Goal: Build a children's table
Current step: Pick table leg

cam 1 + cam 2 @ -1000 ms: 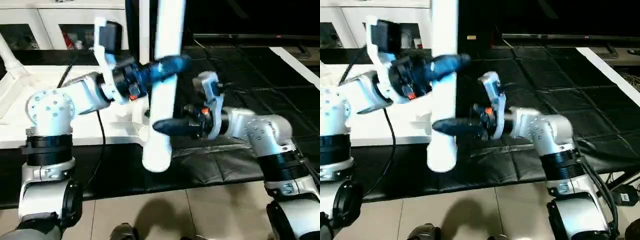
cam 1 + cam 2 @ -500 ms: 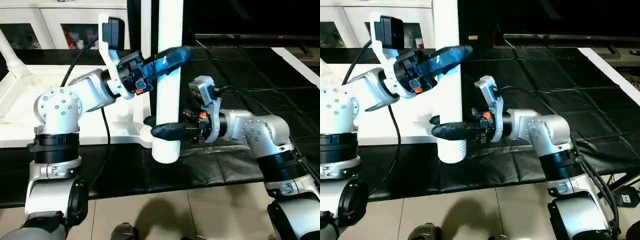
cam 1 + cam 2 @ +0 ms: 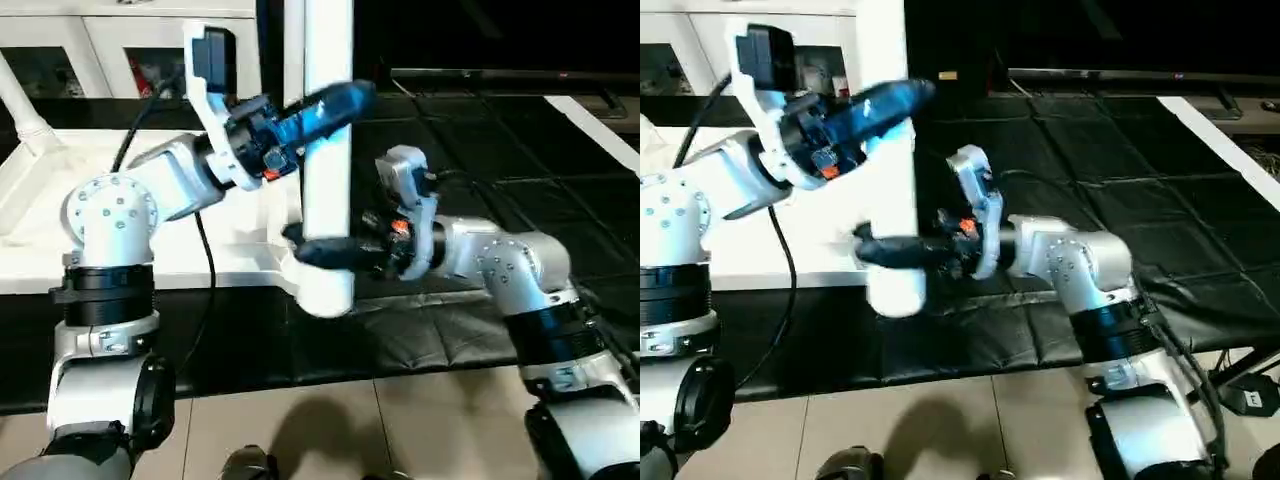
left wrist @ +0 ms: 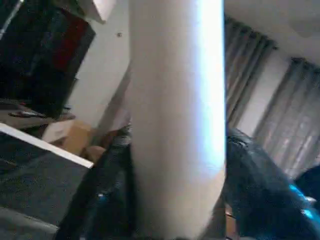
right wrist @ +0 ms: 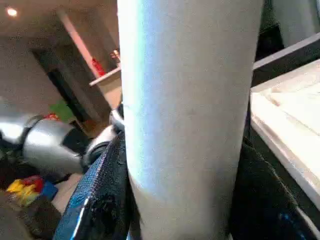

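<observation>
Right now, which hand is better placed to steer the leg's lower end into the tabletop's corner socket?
Right hand: it grips the table leg near its lower end, beside the tabletop corner. Left hand holds higher up.

A black sheet covers the work table ahead, its near edge above pale floor tiles (image 3: 330, 425). Far left stands a white glass-door cabinet (image 3: 110, 50). Grey curtains (image 4: 280, 115) hang along one wall, and a cardboard box (image 4: 67, 137) sits by a white wall (image 4: 107, 80).
</observation>
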`<state>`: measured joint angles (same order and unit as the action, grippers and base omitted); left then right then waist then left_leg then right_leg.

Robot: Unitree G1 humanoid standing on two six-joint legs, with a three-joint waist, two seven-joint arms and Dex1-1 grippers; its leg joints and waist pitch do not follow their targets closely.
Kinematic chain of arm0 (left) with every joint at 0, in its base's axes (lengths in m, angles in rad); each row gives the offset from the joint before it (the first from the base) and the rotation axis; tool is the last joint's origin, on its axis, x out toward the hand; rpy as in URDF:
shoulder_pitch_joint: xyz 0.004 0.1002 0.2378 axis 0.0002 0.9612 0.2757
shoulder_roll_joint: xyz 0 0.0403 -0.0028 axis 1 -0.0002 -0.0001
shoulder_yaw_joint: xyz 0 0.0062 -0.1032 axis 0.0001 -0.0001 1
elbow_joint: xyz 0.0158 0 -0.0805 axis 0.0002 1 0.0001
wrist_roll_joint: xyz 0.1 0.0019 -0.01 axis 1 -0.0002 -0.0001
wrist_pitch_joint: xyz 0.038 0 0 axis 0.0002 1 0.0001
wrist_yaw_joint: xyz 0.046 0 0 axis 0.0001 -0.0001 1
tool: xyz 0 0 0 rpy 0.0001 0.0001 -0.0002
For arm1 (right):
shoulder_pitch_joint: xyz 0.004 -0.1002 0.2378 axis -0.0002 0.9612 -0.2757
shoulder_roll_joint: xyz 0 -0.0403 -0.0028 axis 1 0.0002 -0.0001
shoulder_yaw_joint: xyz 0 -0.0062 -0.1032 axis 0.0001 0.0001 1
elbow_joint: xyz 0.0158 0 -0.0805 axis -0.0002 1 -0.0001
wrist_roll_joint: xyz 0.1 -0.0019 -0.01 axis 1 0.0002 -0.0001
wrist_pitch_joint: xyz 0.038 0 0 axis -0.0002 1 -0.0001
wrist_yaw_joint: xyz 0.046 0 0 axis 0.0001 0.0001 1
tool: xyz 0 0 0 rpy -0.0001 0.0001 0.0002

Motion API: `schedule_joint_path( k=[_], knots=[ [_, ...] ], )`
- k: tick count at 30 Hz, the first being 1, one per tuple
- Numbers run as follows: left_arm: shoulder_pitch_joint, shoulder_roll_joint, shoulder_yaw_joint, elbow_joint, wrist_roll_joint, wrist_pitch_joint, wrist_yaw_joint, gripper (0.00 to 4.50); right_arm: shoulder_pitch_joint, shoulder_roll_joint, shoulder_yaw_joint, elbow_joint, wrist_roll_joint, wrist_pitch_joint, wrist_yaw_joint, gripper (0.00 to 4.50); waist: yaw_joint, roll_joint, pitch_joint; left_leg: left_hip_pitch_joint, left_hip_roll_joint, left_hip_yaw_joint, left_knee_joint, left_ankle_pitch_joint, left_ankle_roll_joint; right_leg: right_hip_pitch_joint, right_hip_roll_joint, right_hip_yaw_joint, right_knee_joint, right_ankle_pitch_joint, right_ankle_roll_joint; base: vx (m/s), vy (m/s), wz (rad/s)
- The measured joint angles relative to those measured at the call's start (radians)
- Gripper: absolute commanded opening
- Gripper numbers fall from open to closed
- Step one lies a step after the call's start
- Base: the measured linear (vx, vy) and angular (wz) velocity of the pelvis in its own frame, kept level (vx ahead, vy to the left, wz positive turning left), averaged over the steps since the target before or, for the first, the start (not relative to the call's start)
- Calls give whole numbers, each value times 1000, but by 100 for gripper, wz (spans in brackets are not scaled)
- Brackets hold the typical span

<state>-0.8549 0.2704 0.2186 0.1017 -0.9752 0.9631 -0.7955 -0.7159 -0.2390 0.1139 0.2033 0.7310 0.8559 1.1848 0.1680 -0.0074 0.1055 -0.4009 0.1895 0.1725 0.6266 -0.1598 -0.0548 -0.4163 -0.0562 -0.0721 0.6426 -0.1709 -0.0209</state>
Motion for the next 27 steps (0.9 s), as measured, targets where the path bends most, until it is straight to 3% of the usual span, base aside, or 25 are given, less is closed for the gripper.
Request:
schedule_joint_path(
  k=[5,14,22,27],
  knots=[
    [5,12,-24,-20,99,-79,63,307,19,37,-31,-9,-37,-35,-127,196,-1,0,0,0,0,0,0,0,0,0,0,0,0,0,0,0,0,0],
    [27,-44,-111,-90,400,-223,435,307,54,144,-18,3,-287,-240,-498,196,-12,2,-1,0,0,0,0,0,-1,0,0,0,0,0,1,0,0,0],
    [31,-209,-68,-93,439,-261,672,235,50,214,9,39,-393,-341,-673,196,-28,2,-1,-1,0,0,-1,0,-1,-1,0,0,0,0,1,0,0,0],
    [31,-227,-58,-97,458,-286,723,199,50,239,17,39,-429,-371,-693,195,-33,2,-1,-1,0,0,-1,0,-1,-1,0,0,-1,0,1,0,0,0]
  ],
)
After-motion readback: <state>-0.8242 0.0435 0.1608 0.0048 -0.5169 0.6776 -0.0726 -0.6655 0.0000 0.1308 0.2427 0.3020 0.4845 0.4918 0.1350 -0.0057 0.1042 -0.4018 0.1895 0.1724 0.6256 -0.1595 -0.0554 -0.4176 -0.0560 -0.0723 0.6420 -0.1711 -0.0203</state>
